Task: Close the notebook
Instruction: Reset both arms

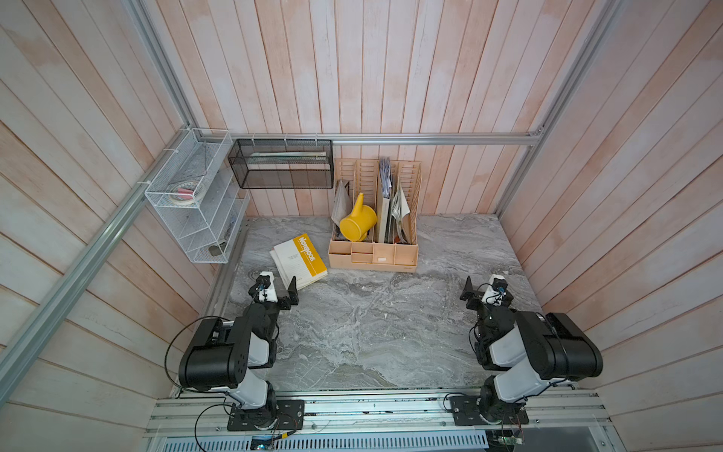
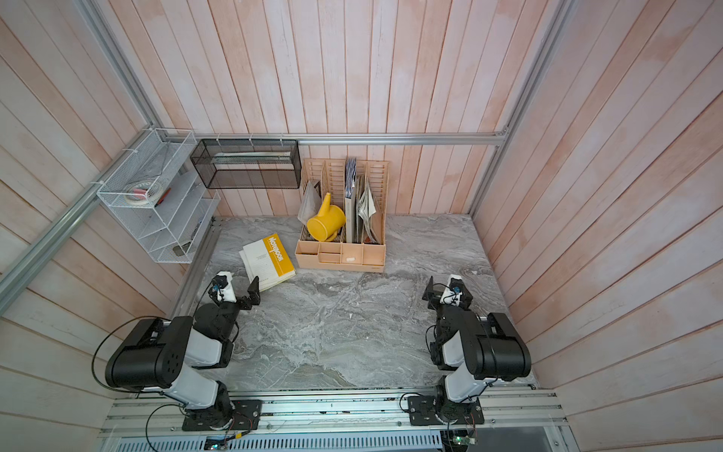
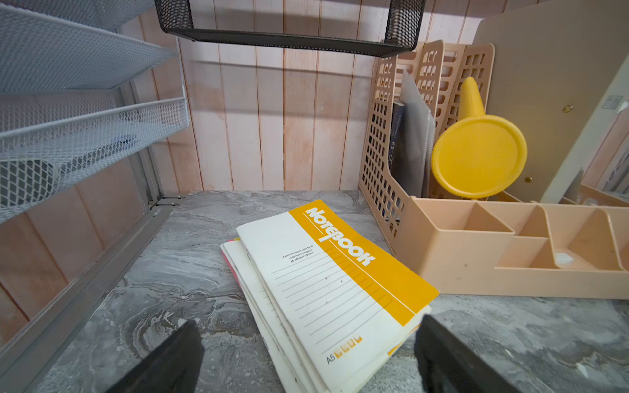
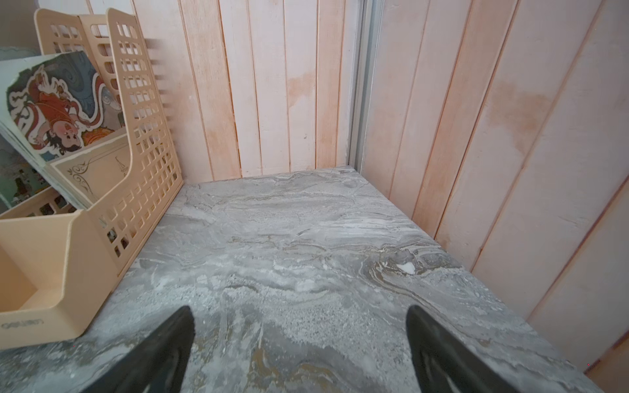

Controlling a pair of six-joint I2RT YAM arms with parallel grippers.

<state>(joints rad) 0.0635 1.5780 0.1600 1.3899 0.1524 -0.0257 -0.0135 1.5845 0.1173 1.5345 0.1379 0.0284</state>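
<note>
Notebook (image 1: 300, 261) is lying flat on the grey marble tabletop (image 1: 371, 332), over toward the back left. Its yellow-and-white cover faces up and looks closed, though the pages underneath fan out a bit at the edge. It sits just beside the beige desk organizer (image 1: 373, 256), which has a yellow watering can (image 1: 357, 223) stuffed in it. Left gripper (image 3: 308, 321) is right at the notebook's near end, jaws spread wide, nothing in them. Can't tell if a finger touches the corner. Right gripper (image 4: 300, 309) is well away on the other side, jaws also wide apart over plain marble.
</note>
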